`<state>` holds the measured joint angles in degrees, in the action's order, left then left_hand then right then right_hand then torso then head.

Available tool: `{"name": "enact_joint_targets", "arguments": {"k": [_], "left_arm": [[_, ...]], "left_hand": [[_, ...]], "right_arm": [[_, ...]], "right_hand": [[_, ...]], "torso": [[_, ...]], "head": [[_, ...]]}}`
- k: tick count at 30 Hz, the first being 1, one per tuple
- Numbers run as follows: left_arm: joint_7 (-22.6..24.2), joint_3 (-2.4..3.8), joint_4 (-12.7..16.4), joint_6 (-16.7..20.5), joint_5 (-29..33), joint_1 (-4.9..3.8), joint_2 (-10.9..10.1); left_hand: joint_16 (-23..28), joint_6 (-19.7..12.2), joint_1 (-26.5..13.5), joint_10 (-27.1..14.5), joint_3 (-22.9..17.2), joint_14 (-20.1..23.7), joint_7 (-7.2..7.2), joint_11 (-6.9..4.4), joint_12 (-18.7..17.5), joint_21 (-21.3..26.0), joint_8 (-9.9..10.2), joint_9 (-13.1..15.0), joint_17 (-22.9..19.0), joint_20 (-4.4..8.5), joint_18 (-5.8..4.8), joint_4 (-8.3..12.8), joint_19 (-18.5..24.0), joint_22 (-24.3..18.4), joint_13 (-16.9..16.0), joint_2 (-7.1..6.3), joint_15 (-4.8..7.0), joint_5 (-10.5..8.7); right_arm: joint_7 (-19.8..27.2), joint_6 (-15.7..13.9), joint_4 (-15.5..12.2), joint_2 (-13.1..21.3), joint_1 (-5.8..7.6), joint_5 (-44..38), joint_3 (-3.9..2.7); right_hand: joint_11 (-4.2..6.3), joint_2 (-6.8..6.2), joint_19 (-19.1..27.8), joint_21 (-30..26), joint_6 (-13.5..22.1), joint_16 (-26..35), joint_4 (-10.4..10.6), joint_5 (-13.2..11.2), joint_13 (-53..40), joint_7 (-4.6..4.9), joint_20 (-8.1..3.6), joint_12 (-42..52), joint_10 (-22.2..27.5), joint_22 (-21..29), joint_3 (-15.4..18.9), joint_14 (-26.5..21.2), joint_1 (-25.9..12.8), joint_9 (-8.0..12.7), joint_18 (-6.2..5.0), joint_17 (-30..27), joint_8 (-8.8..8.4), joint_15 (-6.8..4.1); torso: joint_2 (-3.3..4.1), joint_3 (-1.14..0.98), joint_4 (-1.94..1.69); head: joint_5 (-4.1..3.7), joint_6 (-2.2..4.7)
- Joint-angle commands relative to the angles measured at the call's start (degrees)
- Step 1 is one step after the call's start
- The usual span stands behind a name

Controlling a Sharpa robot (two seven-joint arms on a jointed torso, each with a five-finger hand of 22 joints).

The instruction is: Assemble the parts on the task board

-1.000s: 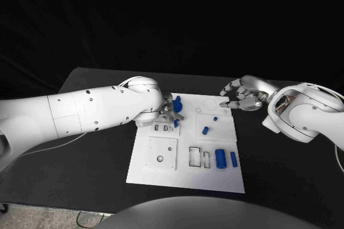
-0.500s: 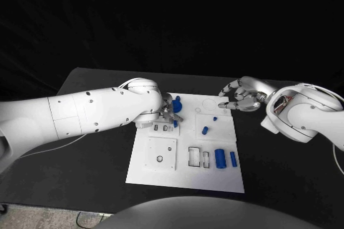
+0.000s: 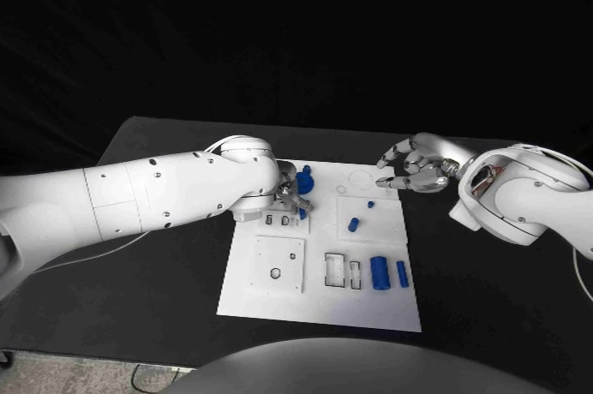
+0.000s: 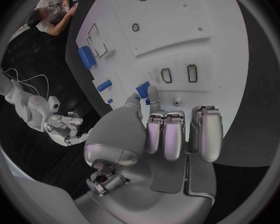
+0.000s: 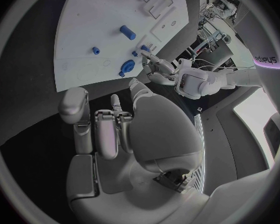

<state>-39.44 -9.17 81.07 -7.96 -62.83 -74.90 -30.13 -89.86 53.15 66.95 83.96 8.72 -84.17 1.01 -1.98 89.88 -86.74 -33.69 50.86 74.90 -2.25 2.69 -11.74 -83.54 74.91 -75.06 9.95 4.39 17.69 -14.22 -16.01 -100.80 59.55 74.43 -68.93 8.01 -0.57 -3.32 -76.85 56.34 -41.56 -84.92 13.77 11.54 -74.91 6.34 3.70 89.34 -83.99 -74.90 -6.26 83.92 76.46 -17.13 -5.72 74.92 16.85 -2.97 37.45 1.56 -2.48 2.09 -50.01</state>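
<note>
The white task board lies in the middle of the black table. My left hand hovers over the board's far left part and pinches a small blue part between thumb and a finger, with the other fingers curled in. A round blue part sits right beside that hand. On the board lie a short blue cylinder, a small peg and two blue blocks near the right edge. My right hand hangs beyond the board's far right corner, fingers loosely curved and apart, holding nothing.
Rectangular slots and a raised square plate with holes take up the board's near half. Black table surface surrounds the board on all sides. My left forearm stretches over the table to the board's left.
</note>
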Motion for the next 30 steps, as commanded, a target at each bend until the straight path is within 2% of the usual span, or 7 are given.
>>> {"name": "enact_joint_targets", "arguments": {"k": [1, 10, 15, 19, 24, 30], "left_arm": [[0.1, 0.04, -0.1, -1.4, 0.2, 0.05, 0.3], [0.0, 0.03, -0.3, -2.4, 0.9, 0.06, 0.2], [0.0, 0.03, -0.3, -3.0, 1.4, 0.06, 0.2], [0.1, 0.03, -0.2, -3.3, 1.9, 0.06, 0.1], [0.2, 0.03, -0.2, -3.2, 2.2, 0.06, -0.2], [0.4, 0.03, 0.2, -2.4, 2.3, 0.06, -0.9]], "left_hand": [[-0.1, 0.5, 0.4, 6.0, -0.5, -5.8, -0.02, -0.5, 0.1, 0.3, 0.4, 0.1, 15.1, 0.49, -0.68, 0.0, 0.0, 7.3, -14.9, 0.09, 0.4, 0.25], [-0.1, 0.4, 1.0, 6.0, -1.7, -5.8, 0.0, -0.51, 0.1, 0.5, 1.7, 0.6, 15.1, 0.54, -0.6, 0.6, 0.3, 7.0, -14.9, -0.34, 0.42, 1.66], [-0.1, 0.4, 1.6, 6.0, -2.7, -5.8, -0.02, -0.53, 0.1, 0.4, 2.6, 0.9, 15.1, 0.57, -0.65, 1.2, 0.1, 7.3, -14.9, -0.66, 0.45, 2.49], [-0.1, 0.6, 2.9, 6.0, -4.7, -5.8, -0.09, -0.6, 0.1, 0.4, 3.9, 1.4, 15.1, 0.64, -0.67, 2.6, 0.1, 7.4, -14.9, -1.41, 0.53, 4.74], [-0.1, 0.7, 3.9, 6.0, -7.8, -5.8, -0.07, -0.62, 0.1, 0.6, 5.5, 1.8, 15.1, 0.69, -0.63, 4.1, 0.2, 7.4, -14.9, -2.56, 0.56, 5.78], [-0.1, 1.1, 3.6, 6.0, -10.5, -5.8, -0.02, -0.59, 0.1, 0.6, 6.6, 2.4, 15.1, 0.66, -0.64, 4.6, 0.1, 7.5, -14.9, -3.68, 0.54, 6.49]], "right_arm": [[0.1, 0.9, 0.1, 0.0, -0.06, 0.0, 0.0], [-0.1, 1.5, 0.2, -0.1, -0.11, 0.1, 0.0], [-0.1, 1.8, 0.5, -0.2, -0.13, 0.3, 0.0], [-0.1, 1.9, 0.6, -0.2, -0.17, 0.4, 0.0], [-0.2, 2.1, 0.6, -0.2, -0.25, 0.5, 0.0], [-0.2, 2.2, 0.7, -0.2, -0.42, 0.6, 0.0]], "right_hand": [[-0.52, 0.44, 0.4, -0.3, -0.3, 0.3, 0.0, 0.4, -14.2, 0.05, 0.1, -0.3, -4.7, -4.1, 0.3, 4.0, -0.1, 0.1, -0.92, 10.1, 0.33, 0.5], [-0.52, 0.49, 0.6, -0.8, -0.4, 0.8, -0.3, 0.6, -14.0, 0.06, 0.12, -0.5, -4.5, -3.9, 0.2, 3.8, 0.2, 0.2, -1.01, 9.7, 0.41, 0.51], [-0.55, 0.53, 1.6, -3.0, -0.5, 2.4, -0.4, 0.6, -13.2, 0.08, 0.17, -1.4, -3.4, -3.3, 0.3, 3.1, 0.3, 0.3, -1.4, 8.2, 0.53, 0.54], [-0.55, 0.55, 1.7, -3.4, -0.5, 2.7, -0.4, 0.6, -13.1, 0.08, 0.18, -1.5, -3.3, -3.2, 0.3, 2.9, 0.3, 0.4, -1.46, 8.0, 0.55, 0.54], [-0.55, 0.59, 1.8, -3.7, -0.6, 3.0, -0.4, 0.7, -13.0, 0.09, 0.18, -1.5, -3.2, -3.1, 0.3, 2.8, 0.3, 0.4, -1.51, 7.7, 0.58, 0.54], [-0.56, 0.62, 1.9, -3.8, -0.6, 3.2, -0.4, 0.6, -13.0, 0.1, 0.19, -1.6, -3.1, -3.0, 0.3, 2.7, 0.3, 0.4, -1.54, 7.6, 0.59, 0.54]], "torso": [[0.06, 0.0, -0.01], [0.05, -0.01, -0.03], [0.01, -0.01, 0.01], [0.03, 0.01, 0.0], [0.05, 0.0, -0.01], [0.03, 0.05, 0.03]], "head": [[0.2, 0.01], [0.29, 0.01], [0.36, 0.01], [0.28, 0.01], [0.2, 0.01], [0.05, 0.01]]}}
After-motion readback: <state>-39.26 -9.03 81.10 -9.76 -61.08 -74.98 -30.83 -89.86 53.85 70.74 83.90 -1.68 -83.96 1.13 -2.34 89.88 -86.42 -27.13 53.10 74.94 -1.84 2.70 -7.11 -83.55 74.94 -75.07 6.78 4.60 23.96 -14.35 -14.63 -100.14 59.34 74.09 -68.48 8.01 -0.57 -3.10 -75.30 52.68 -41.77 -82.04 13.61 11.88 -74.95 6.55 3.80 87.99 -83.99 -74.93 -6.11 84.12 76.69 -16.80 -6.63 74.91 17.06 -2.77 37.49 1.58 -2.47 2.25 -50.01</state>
